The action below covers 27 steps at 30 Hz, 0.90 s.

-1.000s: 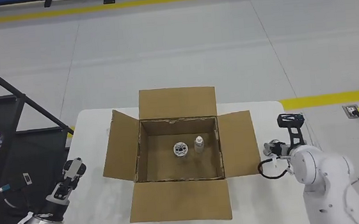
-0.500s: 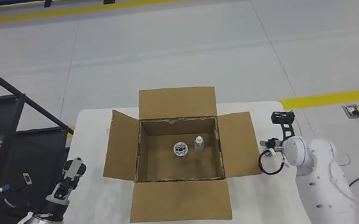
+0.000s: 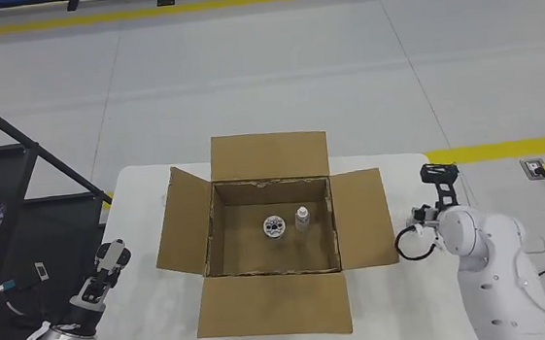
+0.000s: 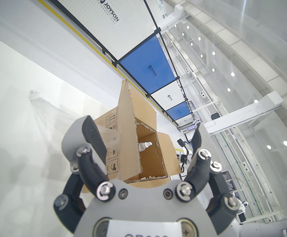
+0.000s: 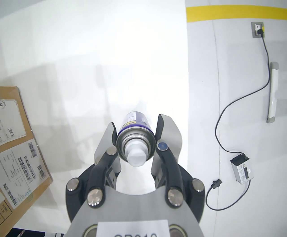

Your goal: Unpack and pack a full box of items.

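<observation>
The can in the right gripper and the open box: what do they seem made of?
The can: probably metal, by its shiny silver rim and dome; its cap looks like white plastic. The box: brown matte corrugated cardboard, ragged at cut edges.

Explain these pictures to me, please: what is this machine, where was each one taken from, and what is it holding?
This is a robot with two arms. Each arm ends in a gripper, a pair of fingers that pinch things.

The top view comes from a camera above the arms, looking down on a white table. An open cardboard box sits in the middle. Inside it are a small white bottle and a round white item.

The other two pictures come from cameras on the wrists, each looking out along its own fingers. The left gripper is open and empty, facing the box from the side. The right gripper is shut on a spray can with a purple label and a white cap, over the table beside the box.
</observation>
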### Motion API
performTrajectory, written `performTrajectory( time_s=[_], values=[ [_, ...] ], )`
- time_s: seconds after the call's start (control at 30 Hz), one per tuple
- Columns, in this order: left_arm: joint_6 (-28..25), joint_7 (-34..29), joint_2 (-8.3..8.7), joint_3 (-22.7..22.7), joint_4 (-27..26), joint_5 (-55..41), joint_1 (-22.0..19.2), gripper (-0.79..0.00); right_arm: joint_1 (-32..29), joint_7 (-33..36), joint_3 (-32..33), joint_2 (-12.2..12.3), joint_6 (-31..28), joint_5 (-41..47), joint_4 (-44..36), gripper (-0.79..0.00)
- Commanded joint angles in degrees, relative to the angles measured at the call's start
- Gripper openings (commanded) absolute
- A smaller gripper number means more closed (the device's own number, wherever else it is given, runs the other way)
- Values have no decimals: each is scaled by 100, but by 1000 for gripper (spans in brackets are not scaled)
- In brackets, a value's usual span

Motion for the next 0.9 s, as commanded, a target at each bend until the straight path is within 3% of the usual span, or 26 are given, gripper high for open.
performTrajectory(
  time_s=[0.0, 0.17, 0.3, 0.6, 0.87],
  values=[
    [0, 0, 0, 0, 0, 0, 0, 0, -103, 23, -7, 1, 188, -118, -582, -785],
    [0, 0, 0, 0, 0, 0, 0, 0, -257, 78, -382, -33, 806, -722, -2300, -785],
    [0, 0, 0, 0, 0, 0, 0, 0, 31, 177, -1054, -82, 740, -919, -2888, -785],
    [0, 0, 0, 0, 0, 0, 0, 0, 1074, 739, -2884, -262, -623, -125, -1846, -785],
    [0, 0, 0, 0, 0, 0, 0, 0, 1139, 665, -3720, -383, -1408, 693, -1127, -785]
  ],
)
